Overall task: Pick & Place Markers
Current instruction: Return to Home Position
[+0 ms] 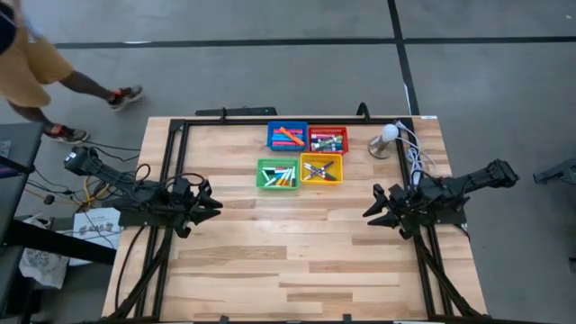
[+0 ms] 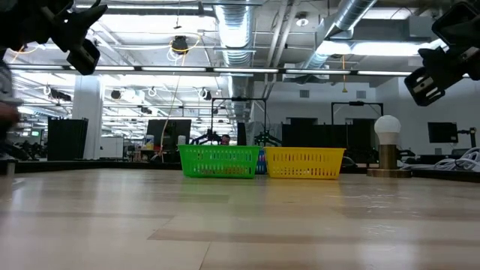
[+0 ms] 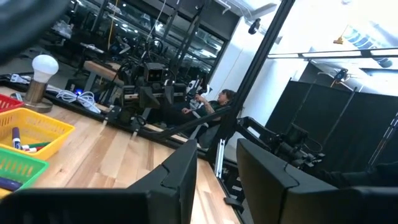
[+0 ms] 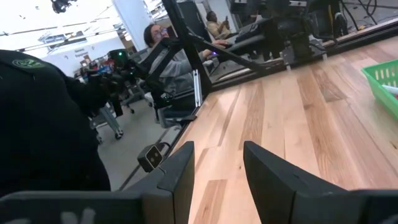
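Left gripper (image 1: 212, 205) and right gripper (image 1: 371, 212) hover at opposite counter (image 1: 297, 256) edges, fingers slightly parted, empty; markers (image 1: 281, 176) lie in trays (image 1: 260, 175).

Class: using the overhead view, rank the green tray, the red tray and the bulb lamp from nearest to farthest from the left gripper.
1. Green tray, left of the front row, nearest the left gripper.
2. Red tray, right of the back row.
3. Bulb lamp, beyond the trays on the right, farthest.

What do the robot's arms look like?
The left arm and right arm are black, chunky and jointed. The left gripper and right gripper each have two flat dark fingers. Black cables trail from them.
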